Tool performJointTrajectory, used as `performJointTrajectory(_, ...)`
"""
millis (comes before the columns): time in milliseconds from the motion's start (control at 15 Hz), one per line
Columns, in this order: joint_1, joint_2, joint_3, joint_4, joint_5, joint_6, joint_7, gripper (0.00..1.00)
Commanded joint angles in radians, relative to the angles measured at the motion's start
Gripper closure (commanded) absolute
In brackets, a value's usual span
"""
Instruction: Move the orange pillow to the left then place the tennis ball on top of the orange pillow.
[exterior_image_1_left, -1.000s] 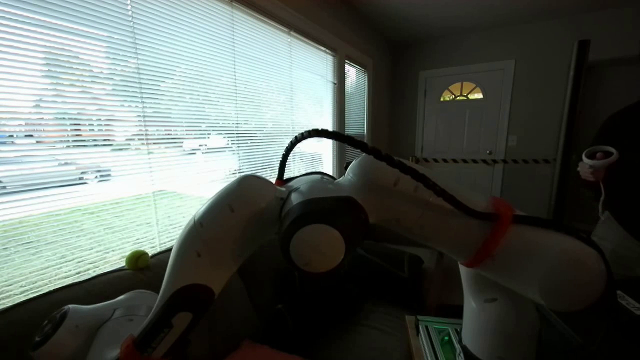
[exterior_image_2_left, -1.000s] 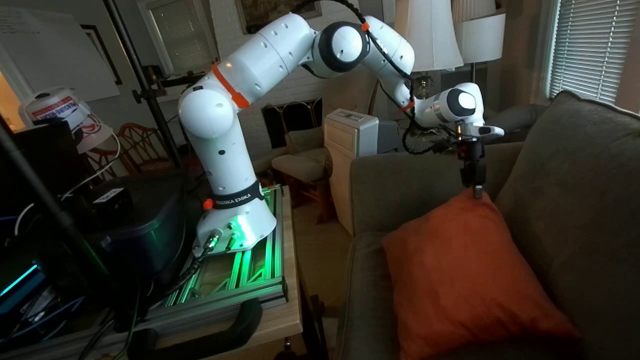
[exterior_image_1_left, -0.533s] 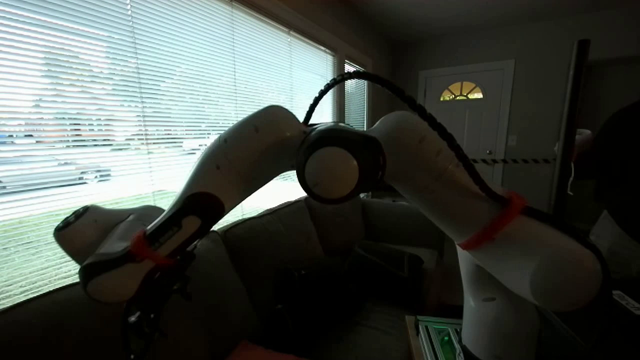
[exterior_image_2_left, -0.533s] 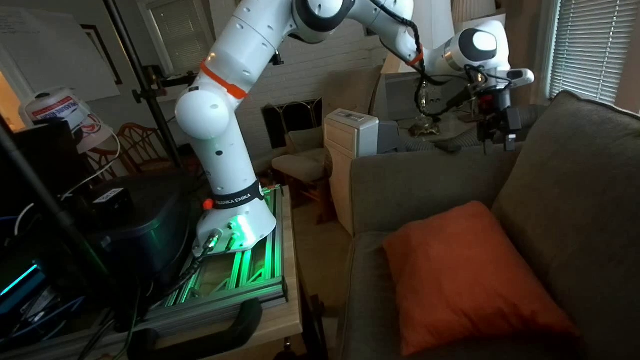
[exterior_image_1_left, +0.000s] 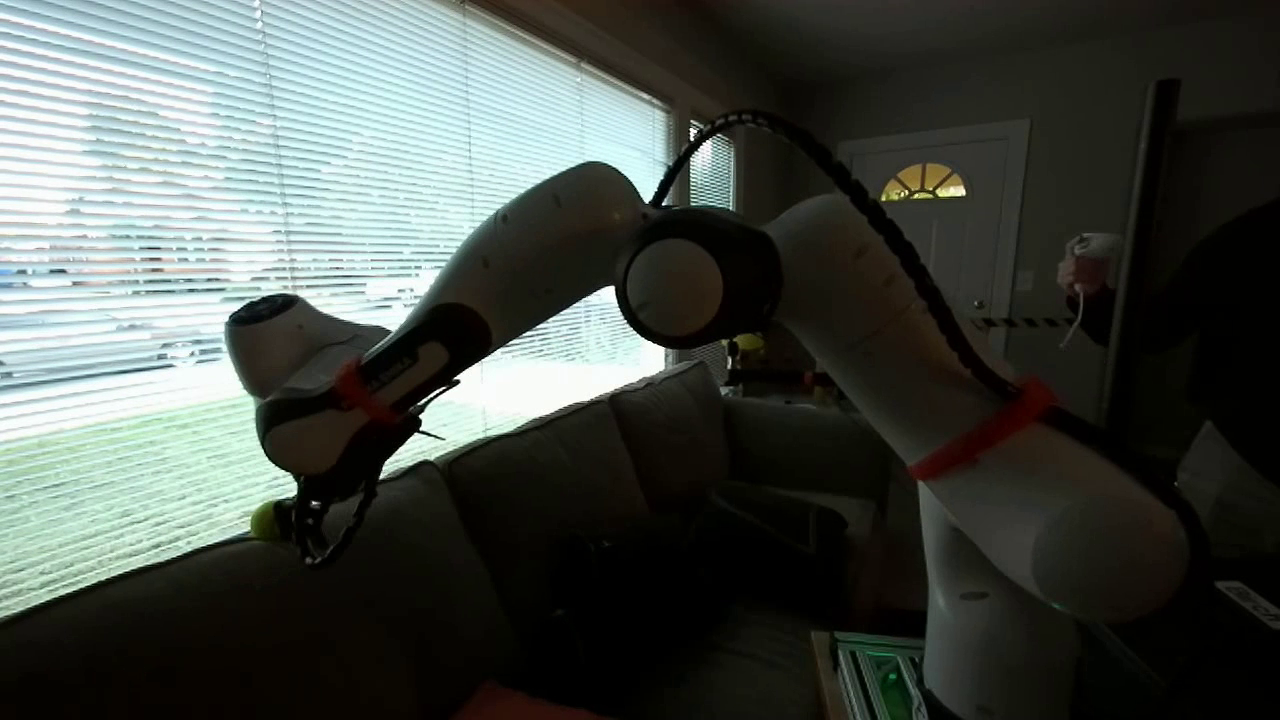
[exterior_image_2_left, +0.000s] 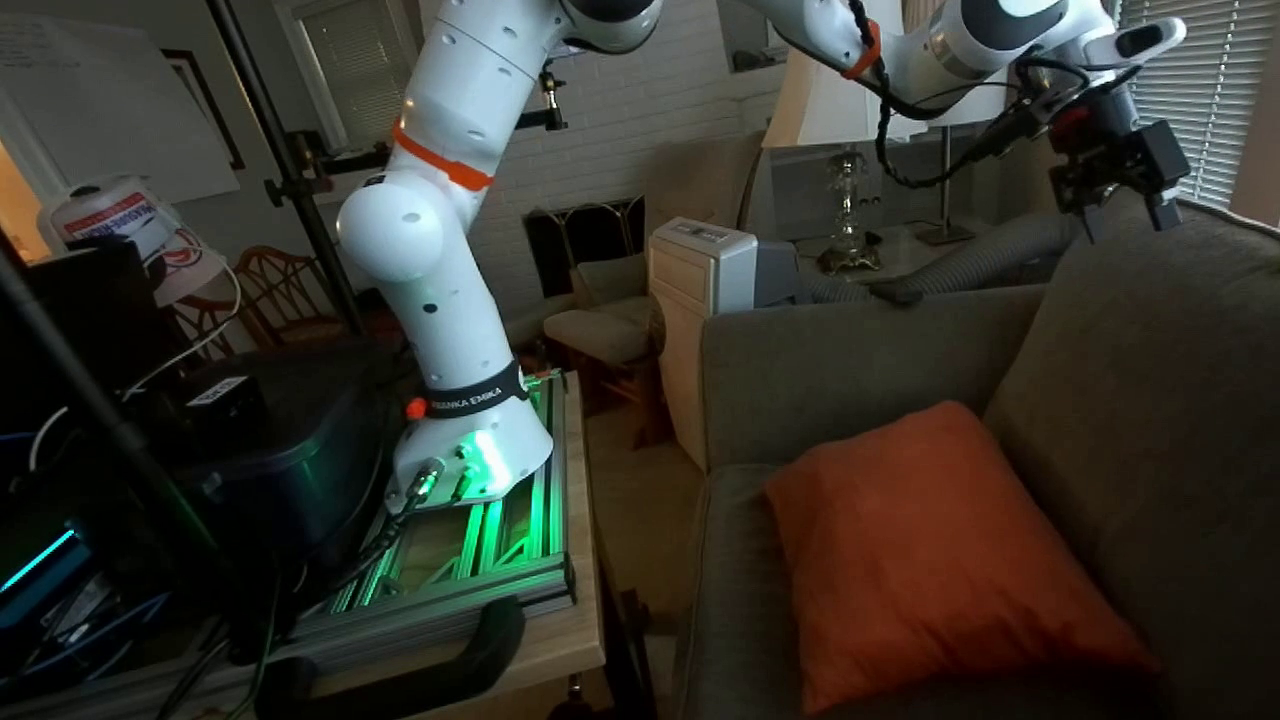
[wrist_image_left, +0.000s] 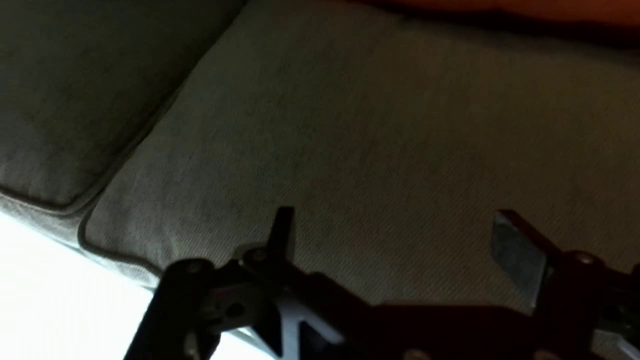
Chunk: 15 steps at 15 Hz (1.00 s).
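Note:
The orange pillow (exterior_image_2_left: 950, 560) lies on the sofa seat against the backrest; its edge also shows at the top of the wrist view (wrist_image_left: 550, 10), and a corner of the pillow (exterior_image_1_left: 520, 702) at the bottom of an exterior view. Above and away from it, near the top of the backrest, my gripper (exterior_image_2_left: 1127, 218) is raised. Its fingers are spread wide in the wrist view, with only sofa fabric behind the gap. The tennis ball (exterior_image_1_left: 262, 521) rests on top of the backrest by the window, partly covered by the gripper in that view. Neither the wrist view nor the remaining exterior view shows the ball.
The grey-brown sofa backrest (exterior_image_2_left: 1150, 400) rises beside the pillow, with the armrest (exterior_image_2_left: 860, 370) at its far end. Window blinds (exterior_image_1_left: 200, 250) stand directly behind the backrest. Lamps and a white appliance (exterior_image_2_left: 700, 320) are beyond the armrest. A person holds a controller (exterior_image_1_left: 1095, 250) at the side.
One second ago my gripper was at the pillow's upper corner. It has opened, risen off the pillow and moved over toward the backrest top and the ball. The pillow's corner has settled slightly.

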Motion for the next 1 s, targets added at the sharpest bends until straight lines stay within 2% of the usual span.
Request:
performJointTrajectory(0, -0.019, 0.053, -0.032, 0.068, 0.028, 0.100, 0.085, 0.00)
performJointTrajectory(333, 0.005, 0.116, -0.075, 0.156, 0.049, 0.083, 0.242, 0.00)
performJointTrajectory(400, -0.008, 0.071, -0.064, 0.104, 0.040, 0.093, 0.176, 0.00)
performJointTrajectory(667, 0.007, 0.100, -0.076, 0.132, 0.041, 0.093, 0.222, 0.00)
performJointTrajectory(733, 0.012, 0.121, -0.093, 0.137, 0.019, 0.151, 0.245, 0.00)
performJointTrajectory(933, 0.000, 0.219, -0.122, 0.249, 0.048, 0.220, 0.328, 0.00)
